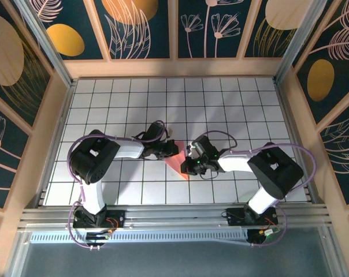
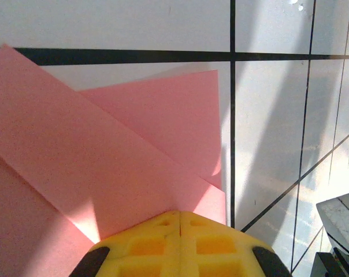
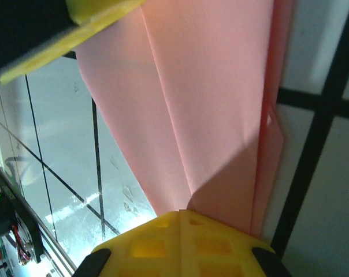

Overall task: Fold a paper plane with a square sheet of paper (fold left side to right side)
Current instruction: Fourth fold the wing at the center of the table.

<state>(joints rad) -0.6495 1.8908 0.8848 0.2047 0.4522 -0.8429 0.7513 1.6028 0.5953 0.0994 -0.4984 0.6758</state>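
Now | one folded square sheet of paper [image 2: 105, 150] | left fingers [image 2: 145, 245] together | right fingers [image 3: 145, 245] together

No legible text or labels anywhere.

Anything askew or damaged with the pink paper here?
Nothing torn or spilled. The pink paper is partly raised between the shut left gripper and right gripper; its layered edge shows a small kink and offset layers.
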